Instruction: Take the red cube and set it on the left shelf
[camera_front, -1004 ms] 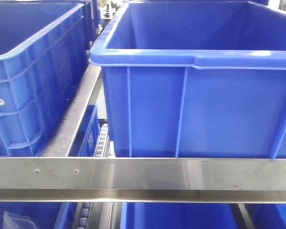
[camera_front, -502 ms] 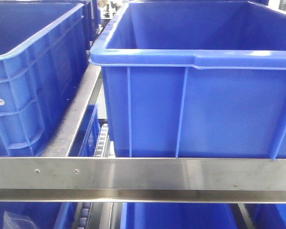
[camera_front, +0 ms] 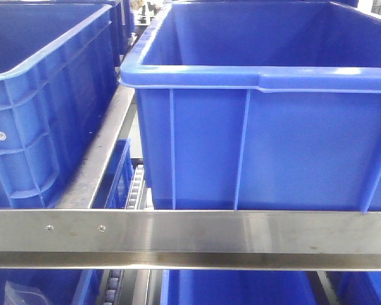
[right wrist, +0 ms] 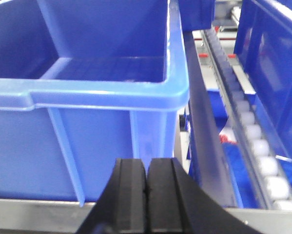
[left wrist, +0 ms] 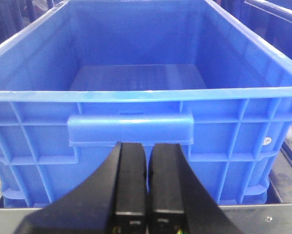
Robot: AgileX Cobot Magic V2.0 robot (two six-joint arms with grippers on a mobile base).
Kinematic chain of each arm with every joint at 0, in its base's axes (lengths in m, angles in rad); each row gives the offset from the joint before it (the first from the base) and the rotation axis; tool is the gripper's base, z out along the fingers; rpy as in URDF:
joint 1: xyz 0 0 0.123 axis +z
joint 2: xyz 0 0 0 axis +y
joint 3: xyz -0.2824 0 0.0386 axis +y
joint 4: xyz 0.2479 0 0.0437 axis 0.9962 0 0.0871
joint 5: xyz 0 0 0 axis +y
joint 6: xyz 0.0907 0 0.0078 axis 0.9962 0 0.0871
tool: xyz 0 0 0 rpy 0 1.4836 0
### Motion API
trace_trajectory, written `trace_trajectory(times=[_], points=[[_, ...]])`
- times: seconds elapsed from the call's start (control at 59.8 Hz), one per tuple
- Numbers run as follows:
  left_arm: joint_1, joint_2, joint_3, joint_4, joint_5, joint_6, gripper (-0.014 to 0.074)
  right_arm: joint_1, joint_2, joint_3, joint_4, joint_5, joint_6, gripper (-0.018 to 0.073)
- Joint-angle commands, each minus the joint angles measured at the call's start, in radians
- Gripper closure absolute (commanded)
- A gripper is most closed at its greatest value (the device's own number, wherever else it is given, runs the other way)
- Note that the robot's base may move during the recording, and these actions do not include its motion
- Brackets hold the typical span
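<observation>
**Across the rack, no red cube in sight yet**

From the front view, two blue bins sit on a steel shelf: a large bin point(camera_front: 260, 127) filling the centre and right, and a second bin point(camera_front: 44, 108) to the left, with the shelf's front rail point(camera_front: 190, 232) running below them. Neither arm shows here, and no red cube appears.

At the left wrist, the left end effector point(left wrist: 146, 195) has its fingers pressed together on nothing, facing the handle point(left wrist: 130, 129) of a bin point(left wrist: 136, 92) whose floor looks bare.

At the right wrist, the right end effector point(right wrist: 146, 200) is likewise closed and empty, low before a bin's corner point(right wrist: 150, 87). Beside it runs a roller track point(right wrist: 248, 131), with something red point(right wrist: 228, 139) glimpsed below, too small to identify.

Judging from this, the step is locating the cube: best to confirm what that red patch is, then part the fingers before descending.
</observation>
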Motion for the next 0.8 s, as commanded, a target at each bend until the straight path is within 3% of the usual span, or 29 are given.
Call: trace_trajectory(times=[0.0,0.335,0.786], points=[[-0.006,-0.016,0.023,-0.003,-0.088,-0.001,0.0495,-0.007,-0.023,-0.016,-0.039,-0.108,-0.006,0.0505],[-0.006,-0.016,0.023,-0.003,-0.088,-0.001,0.0495,-0.007,-0.023,-0.016,-0.158,-0.146,0.086,0.0505],[-0.006,-0.016,0.023,-0.003,-0.088,-0.001,0.0495,-0.007,-0.023,-0.016,-0.16,-0.125,0.086,0.0505]])
